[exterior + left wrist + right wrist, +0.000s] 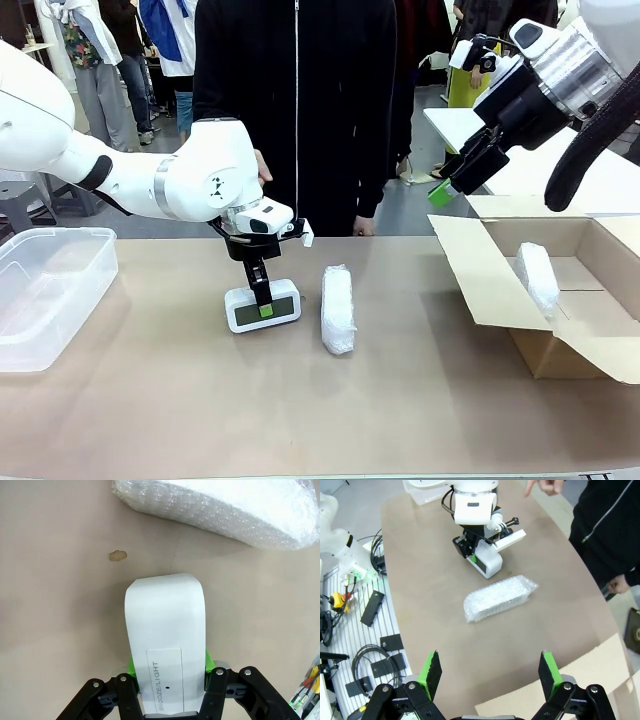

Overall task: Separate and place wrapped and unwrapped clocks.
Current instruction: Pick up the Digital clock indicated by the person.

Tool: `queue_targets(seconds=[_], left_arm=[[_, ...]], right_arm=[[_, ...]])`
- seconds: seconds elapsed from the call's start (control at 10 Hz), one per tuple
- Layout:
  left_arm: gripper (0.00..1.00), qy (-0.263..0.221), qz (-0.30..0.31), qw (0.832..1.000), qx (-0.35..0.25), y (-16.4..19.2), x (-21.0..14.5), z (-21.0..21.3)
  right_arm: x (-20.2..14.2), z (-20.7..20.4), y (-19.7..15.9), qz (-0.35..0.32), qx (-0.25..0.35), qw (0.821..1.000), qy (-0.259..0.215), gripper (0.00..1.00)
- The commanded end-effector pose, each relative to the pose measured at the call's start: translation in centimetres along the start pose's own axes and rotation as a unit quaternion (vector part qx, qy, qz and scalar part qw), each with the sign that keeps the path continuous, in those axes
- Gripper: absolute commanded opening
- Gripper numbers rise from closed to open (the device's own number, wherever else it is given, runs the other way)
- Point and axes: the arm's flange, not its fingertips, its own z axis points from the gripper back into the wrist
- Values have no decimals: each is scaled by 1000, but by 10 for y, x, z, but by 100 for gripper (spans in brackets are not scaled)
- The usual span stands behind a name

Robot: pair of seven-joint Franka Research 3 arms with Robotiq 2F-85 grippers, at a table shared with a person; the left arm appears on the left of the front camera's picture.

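Sorting is partway, I reckon: one wrapped clock (537,277) boxed; second wrapped clock (338,310) waiting; left gripper (263,300) clamps bare clock (286,305); right gripper (490,672) gapes empty.

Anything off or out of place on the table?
Just a small tan scrap on the table beside the bare clock in the left gripper. No spills or damage; table bundle and boxed bundle look intact.
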Motion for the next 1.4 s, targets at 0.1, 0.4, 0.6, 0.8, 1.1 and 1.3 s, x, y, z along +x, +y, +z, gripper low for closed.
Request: queue_targets(seconds=[0.1, 0.4, 0.6, 0.8, 1.1, 1.3], left_arm=[[26, -4, 5, 1000, -5, 1, 1, 5], [26, -22, 11, 1000, -16, -5, -6, 19], [26, -37, 11, 999, 4, -33, -12, 59], [26, -67, 21, 997, 34, -74, -19, 110], [26, -80, 39, 990, 111, -135, -38, 178], [26, -60, 63, 988, 129, -151, -51, 204]], right_arm=[[2, 0, -2, 1, 9, 1000, -6, 100], [2, 0, -2, 1, 9, 1000, -6, 100], [2, 0, -2, 1, 9, 1000, -6, 100], [2, 0, -2, 1, 9, 1000, -6, 100], [2, 0, -2, 1, 9, 1000, -6, 100], [2, 0, -2, 1, 9, 1000, -6, 100]])
